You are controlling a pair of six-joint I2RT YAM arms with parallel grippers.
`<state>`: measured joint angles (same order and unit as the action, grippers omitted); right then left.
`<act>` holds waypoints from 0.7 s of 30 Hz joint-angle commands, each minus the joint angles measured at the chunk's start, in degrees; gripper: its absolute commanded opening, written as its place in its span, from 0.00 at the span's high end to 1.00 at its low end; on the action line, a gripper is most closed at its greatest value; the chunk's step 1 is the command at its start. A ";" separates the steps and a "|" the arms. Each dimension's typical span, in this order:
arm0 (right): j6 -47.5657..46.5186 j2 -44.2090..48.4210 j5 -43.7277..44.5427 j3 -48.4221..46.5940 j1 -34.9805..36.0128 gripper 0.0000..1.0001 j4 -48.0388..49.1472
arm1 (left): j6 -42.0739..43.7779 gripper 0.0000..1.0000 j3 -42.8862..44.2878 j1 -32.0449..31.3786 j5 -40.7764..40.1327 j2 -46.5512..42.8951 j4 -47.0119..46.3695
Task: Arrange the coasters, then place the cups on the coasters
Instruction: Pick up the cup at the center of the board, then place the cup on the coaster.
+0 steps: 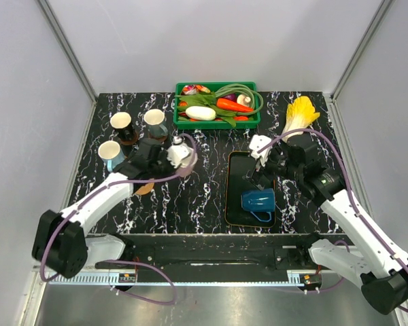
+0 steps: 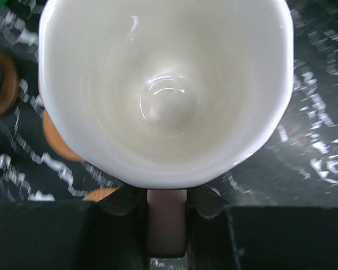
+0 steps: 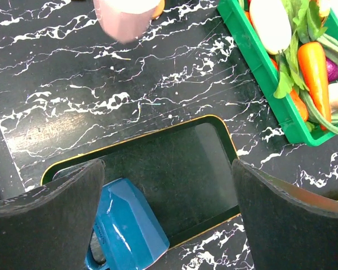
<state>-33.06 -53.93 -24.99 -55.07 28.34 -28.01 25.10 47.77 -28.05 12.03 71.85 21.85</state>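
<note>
My left gripper (image 1: 173,159) is shut on the handle of a pink cup (image 1: 185,161) held upright over the table; its cream inside (image 2: 163,84) fills the left wrist view, with the handle (image 2: 167,222) pinched between the jaws. Orange-brown coasters (image 2: 59,140) lie below it, and one coaster (image 1: 144,189) peeks from under the left arm. Three cups, one dark (image 1: 121,122), one teal (image 1: 155,119) and one light blue (image 1: 110,151), stand at the back left. A blue cup (image 1: 258,202) (image 3: 129,225) lies on its side in the black tray (image 1: 236,204). My right gripper (image 1: 258,170) (image 3: 168,169) hangs open above that tray.
A green basket (image 1: 217,124) (image 3: 296,126) of vegetables sits at the back centre. A yellow cabbage (image 1: 299,115) lies at the back right. White walls enclose the table on three sides.
</note>
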 commanded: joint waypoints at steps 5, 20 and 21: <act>1.77 1.20 -0.41 2.33 -0.39 0.00 4.80 | -3.30 1.00 -8.56 13.54 -0.79 -14.80 -9.62; 1.68 0.85 -0.41 4.80 -0.39 0.00 6.48 | -4.10 1.00 -14.02 25.67 8.17 -18.77 -9.37; 1.59 0.85 -0.49 4.88 -0.39 0.00 6.56 | -4.01 1.00 -14.19 26.55 8.97 -18.77 -9.02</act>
<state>-31.83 -53.47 -24.97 -50.46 28.32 -24.62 22.17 32.80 -4.84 14.92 54.11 19.88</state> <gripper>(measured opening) 0.993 0.230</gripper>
